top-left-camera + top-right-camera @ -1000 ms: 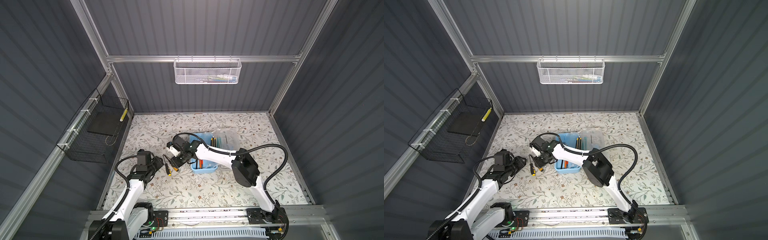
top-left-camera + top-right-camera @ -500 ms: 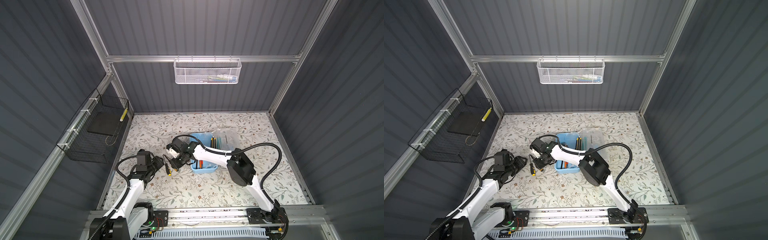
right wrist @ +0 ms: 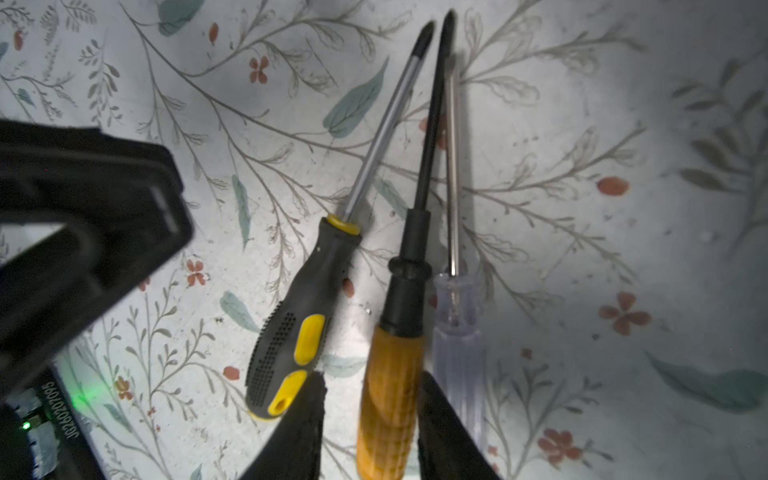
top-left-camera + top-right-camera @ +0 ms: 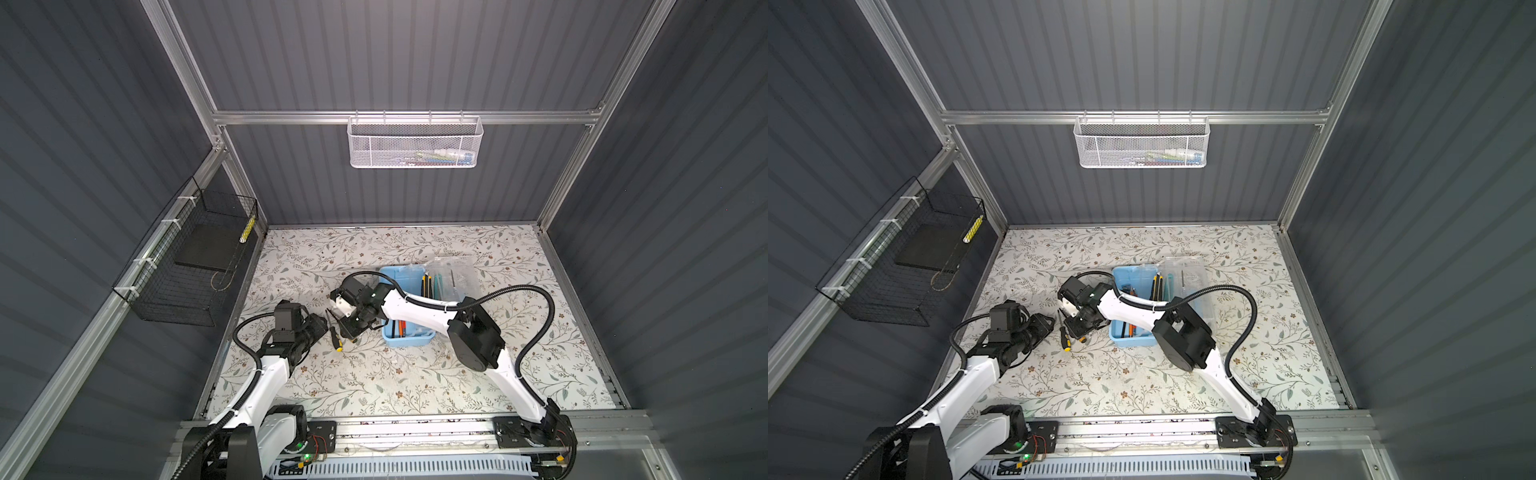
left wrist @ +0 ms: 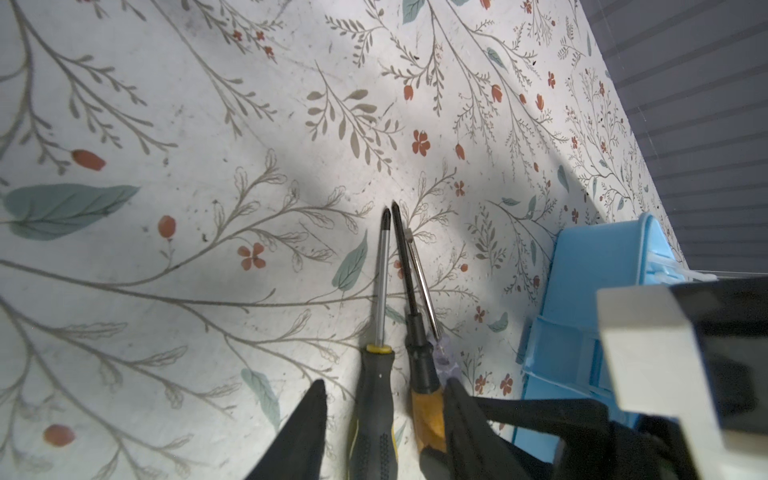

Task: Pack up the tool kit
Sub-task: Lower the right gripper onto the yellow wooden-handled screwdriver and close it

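Observation:
Three screwdrivers lie side by side on the floral table, left of the light-blue box (image 4: 409, 341): a black-yellow one (image 3: 299, 328), an orange-handled one (image 3: 390, 399) and a clear-handled one (image 3: 457, 332). My right gripper (image 3: 372, 378) reaches across and straddles the orange handle. One finger touches it and a strip of table shows at the other, so the jaws stand open. My left gripper (image 5: 384, 386) is open above and to the left of the screwdrivers, touching none of them. The box holds several tools, and its clear lid (image 4: 453, 270) is swung open to its right.
A white mesh basket (image 4: 415, 143) hangs on the back wall and a black wire basket (image 4: 187, 266) on the left wall. The right arm's elbow (image 4: 473, 336) and cable loop stand over the box's right side. Both grippers (image 4: 1077, 328) (image 4: 1048, 322) crowd the same spot.
The right gripper's jaws have narrowed around the orange handle and its arm has shifted slightly. The left arm and its gripper have stayed put.

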Motion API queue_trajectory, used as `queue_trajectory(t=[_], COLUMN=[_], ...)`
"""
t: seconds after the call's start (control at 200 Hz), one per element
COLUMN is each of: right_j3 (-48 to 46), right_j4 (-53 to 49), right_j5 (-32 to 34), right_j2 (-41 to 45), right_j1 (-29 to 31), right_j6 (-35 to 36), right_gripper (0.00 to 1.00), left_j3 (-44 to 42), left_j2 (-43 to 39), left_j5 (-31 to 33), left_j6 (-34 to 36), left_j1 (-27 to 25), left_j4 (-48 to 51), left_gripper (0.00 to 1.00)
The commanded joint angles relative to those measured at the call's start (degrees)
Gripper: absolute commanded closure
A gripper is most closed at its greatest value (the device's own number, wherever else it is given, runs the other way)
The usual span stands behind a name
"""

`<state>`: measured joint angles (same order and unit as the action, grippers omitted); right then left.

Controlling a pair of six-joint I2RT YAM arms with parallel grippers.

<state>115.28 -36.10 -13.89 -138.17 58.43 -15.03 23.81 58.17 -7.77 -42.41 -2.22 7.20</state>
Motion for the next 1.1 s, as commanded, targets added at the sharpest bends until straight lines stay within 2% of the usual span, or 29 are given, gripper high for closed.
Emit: queue_trajectory(t=[0.0, 0.37, 1.091], right_j3=[2.1, 3.6, 9.1], right_j4=[-2.8, -4.5, -11.6], right_j5=[-0.4, 0.2, 7.9], right_j2=[-1.5, -3.4, -8.0], right_j1=[0.2, 0.2, 2.3], right_j6=[0.1, -0.1, 0.3], right_gripper=[0.61, 0.62, 0.65], left_j3=[-0.8, -1.2, -2.2], left_j2=[0.3, 0.0, -1.3], left_j5=[-0.8, -0.8, -0.1], left_j6=[0.6, 0.8, 1.5], left_j1=[0.5, 0.7, 0.9], left_j4=[-0.4, -0.4, -0.1], left_gripper=[0.53, 0.53, 0.53])
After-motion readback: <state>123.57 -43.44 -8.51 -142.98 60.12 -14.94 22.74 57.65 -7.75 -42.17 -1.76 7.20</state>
